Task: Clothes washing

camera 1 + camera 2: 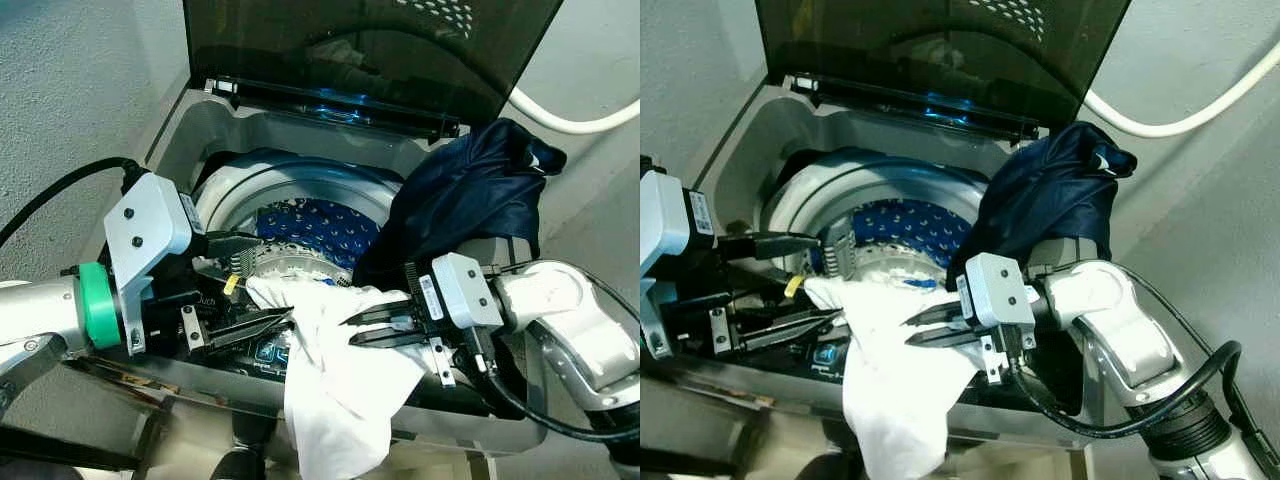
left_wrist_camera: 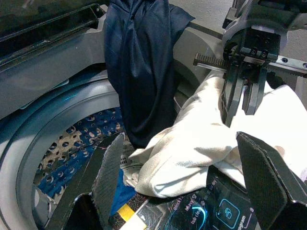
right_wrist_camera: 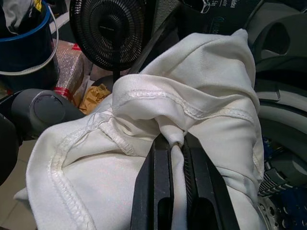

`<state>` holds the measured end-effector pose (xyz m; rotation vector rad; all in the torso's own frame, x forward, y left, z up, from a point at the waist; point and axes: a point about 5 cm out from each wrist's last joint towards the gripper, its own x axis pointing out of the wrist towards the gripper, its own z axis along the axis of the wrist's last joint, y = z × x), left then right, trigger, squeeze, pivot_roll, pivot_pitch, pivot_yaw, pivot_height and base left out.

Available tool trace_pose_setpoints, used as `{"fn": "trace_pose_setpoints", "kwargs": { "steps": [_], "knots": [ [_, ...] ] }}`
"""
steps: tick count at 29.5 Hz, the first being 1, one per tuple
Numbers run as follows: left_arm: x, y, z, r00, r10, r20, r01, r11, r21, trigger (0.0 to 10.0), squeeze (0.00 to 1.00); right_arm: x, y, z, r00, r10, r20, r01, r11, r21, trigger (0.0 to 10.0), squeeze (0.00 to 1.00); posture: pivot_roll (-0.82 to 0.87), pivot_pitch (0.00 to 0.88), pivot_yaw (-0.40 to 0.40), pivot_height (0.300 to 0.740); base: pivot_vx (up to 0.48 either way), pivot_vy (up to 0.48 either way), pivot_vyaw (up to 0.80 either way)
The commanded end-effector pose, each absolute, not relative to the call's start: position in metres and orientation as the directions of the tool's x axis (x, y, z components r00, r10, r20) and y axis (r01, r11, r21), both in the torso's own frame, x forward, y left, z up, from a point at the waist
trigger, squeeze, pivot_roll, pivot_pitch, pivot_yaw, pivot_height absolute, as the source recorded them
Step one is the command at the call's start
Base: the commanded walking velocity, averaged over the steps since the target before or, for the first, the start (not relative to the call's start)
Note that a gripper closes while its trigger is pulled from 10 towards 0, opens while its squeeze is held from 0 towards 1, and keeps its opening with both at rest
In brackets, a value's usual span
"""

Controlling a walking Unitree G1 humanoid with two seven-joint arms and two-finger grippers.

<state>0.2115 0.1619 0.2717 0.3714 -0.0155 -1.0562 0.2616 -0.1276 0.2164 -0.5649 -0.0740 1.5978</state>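
Washer rim (image 1: 190,120) w/ limp white garment (image 1: 340,390), right claw (image 1: 352,330) pinching it.

head eyes look down into washer (image 1: 300,150) (shared); wrist cams close on white cloth (image 3: 158,124).

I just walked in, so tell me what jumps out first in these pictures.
A white garment hangs over the front edge of the open top-loading washing machine, pinched by the right gripper. A dark navy garment drapes over the machine's right rear corner, and the left gripper sits open beside the white cloth.
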Motion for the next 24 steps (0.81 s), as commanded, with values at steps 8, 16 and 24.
{"fn": "trace_pose_setpoints", "kwargs": {
  "steps": [8,16,24],
  "knots": [
    [0.212,0.161,0.27,0.49,-0.856,-0.167,0.851,0.428,0.304,10.0,0.0,0.282,-0.127,0.222,0.144,0.969,-0.2,-0.933,0.066,-0.355,0.0,0.0,0.1,0.096,-0.015,0.74,0.0,0.0,0.0],
    [0.214,0.159,0.27,0.494,-0.856,-0.154,0.848,0.434,0.305,10.0,0.0,0.348,-0.106,0.287,0.598,0.752,0.276,-0.654,0.658,-0.374,10.0,0.0,0.11,0.086,-0.01,0.74,0.0,0.0,0.0],
    [0.213,0.158,0.271,0.499,-0.855,-0.145,0.843,0.44,0.309,10.0,0.0,0.358,-0.098,0.316,0.642,0.641,0.422,-0.51,0.767,-0.389,10.0,0.0,0.13,0.086,-0.023,0.74,0.0,0.0,0.0]
  ]
}}
